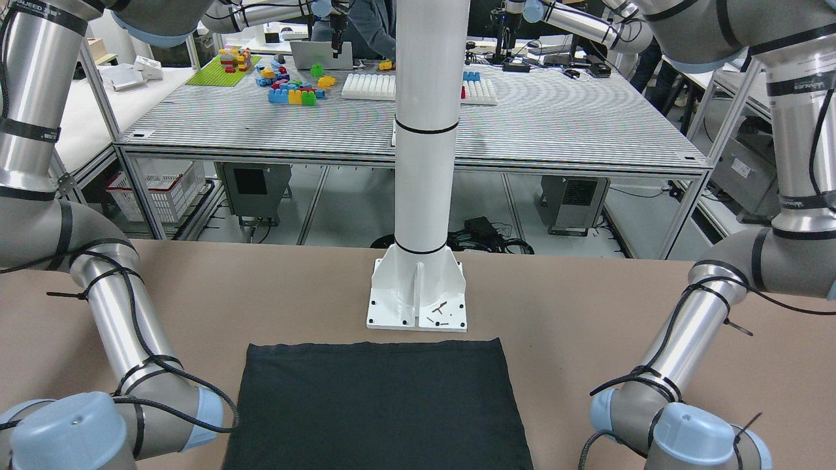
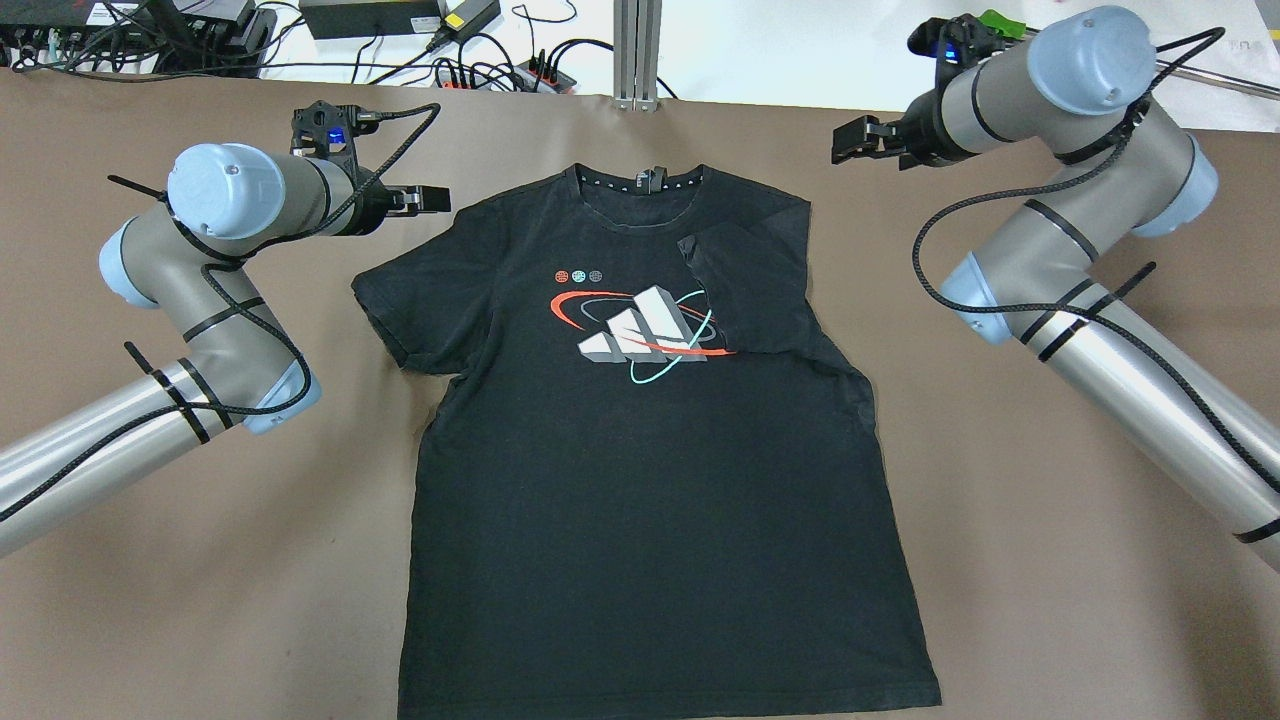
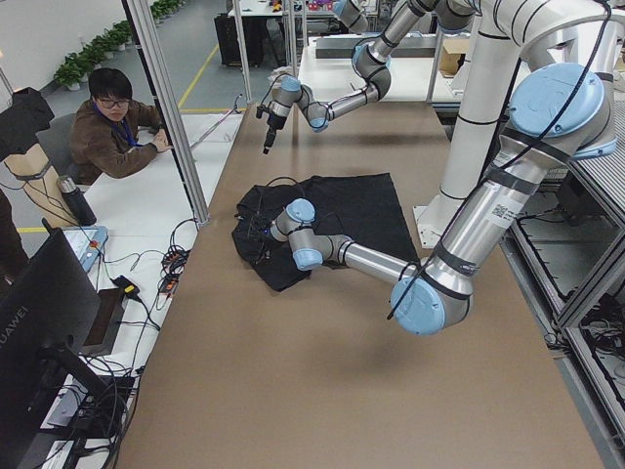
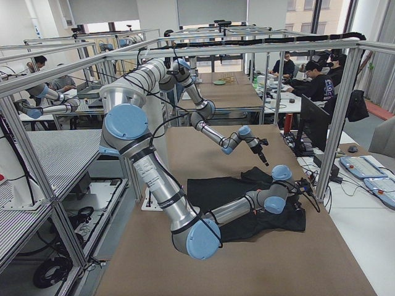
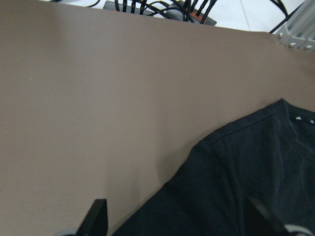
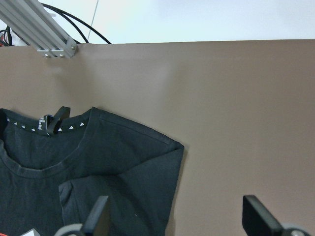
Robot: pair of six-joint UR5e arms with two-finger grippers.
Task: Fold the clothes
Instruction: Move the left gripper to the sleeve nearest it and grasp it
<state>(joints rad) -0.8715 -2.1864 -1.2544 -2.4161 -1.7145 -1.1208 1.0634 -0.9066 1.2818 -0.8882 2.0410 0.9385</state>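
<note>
The shirt (image 2: 650,480) lies flat on the surface (image 2: 1000,560), its long axis running from me out to the collar (image 2: 640,190). Its spread left sleeve (image 2: 400,320) lies just toward me from my left pincer (image 2: 425,198), which is wide. My right pincer (image 2: 848,142), also wide, hangs farther off the other shoulder.

Shirt (image 2: 640,470) flat at middle of table (image 2: 1050,580)

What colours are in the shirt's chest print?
The print on the shirt has white-grey bars ringed in red and teal; best in the overhead view.
</note>
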